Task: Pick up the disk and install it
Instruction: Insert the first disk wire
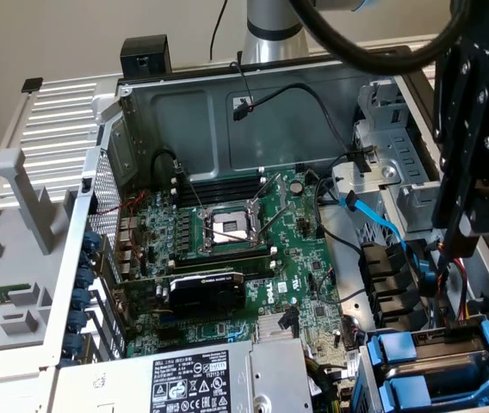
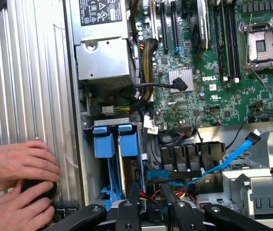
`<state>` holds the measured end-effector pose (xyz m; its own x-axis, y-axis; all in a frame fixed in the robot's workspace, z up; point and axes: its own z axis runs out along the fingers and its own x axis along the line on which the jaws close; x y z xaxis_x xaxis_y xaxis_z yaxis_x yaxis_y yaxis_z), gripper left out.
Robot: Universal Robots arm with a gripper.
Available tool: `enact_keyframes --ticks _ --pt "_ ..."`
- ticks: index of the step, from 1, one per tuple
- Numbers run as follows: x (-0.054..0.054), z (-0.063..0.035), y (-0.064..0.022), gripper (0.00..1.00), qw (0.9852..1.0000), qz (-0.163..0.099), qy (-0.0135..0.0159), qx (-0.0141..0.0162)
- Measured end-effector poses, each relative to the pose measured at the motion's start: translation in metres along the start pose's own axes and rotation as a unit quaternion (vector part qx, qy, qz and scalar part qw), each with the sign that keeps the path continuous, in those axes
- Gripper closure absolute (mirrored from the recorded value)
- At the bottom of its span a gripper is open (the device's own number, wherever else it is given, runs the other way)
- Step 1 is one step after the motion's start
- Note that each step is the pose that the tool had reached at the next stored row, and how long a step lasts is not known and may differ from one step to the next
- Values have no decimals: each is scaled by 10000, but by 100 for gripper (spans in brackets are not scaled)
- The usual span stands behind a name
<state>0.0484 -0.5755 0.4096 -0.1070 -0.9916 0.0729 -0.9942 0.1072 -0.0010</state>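
1. The gripper [image 2: 152, 204] hangs over the drive bay [image 1: 485, 344] at the corner of the open computer case [image 1: 184, 112], on the exterior view's right.
2. Its fingers [image 2: 128, 211] stand partly apart. Nothing is seen clamped between them; red and yellow wires [image 2: 152, 196] lie in the gap below.
3. The disk [image 2: 127, 144] stands on edge in that bay, its bright blue carrier tab facing up. It is just beside a second blue tab [image 2: 103, 142].
4. Both fingers hang above the bay, clear of the disk.
5. Judging by this, the work is at the bay itself: the disk looks slotted in, and the seating end of the job is in hand rather than the pick-up.
6. Any move here calls for care. The slot is narrow, the light blue data cable [image 2: 223, 163] and the black cables [image 2: 175, 173] run close by, and a skewed push could jam the carrier.
7. A person's hands [image 2: 16, 166] rest on the ribbed tabletop beside the case, around a small black part [image 2: 38, 190].
8. Writing: "DELL" in white on the green motherboard [image 2: 212, 78].
9. The gripper body in the exterior view shows the letters "OTIQ".
10. The power-supply box [image 2: 103, 43] carries a black-and-white label with warning symbols; its small print is too fine to read.
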Motion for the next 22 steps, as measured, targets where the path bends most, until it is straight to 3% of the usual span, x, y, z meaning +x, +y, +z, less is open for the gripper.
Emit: enact_keyframes --ticks 2,3,4,9,14,18,22 --pt "-34 -2 5 69 9999 -3 132 -44" --pt "-44 -1 6 69 9998 -5 183 -68" --pt "-47 5 6 69 9998 -2 197 -94" --pt "-50 37 0 69 9994 24 219 -285" --pt "-58 112 -36 69 9992 37 223 -328" --pt "-58 153 -38 69 9988 94 230 -419" --pt "-63 213 -38 69 9983 290 224 -454"
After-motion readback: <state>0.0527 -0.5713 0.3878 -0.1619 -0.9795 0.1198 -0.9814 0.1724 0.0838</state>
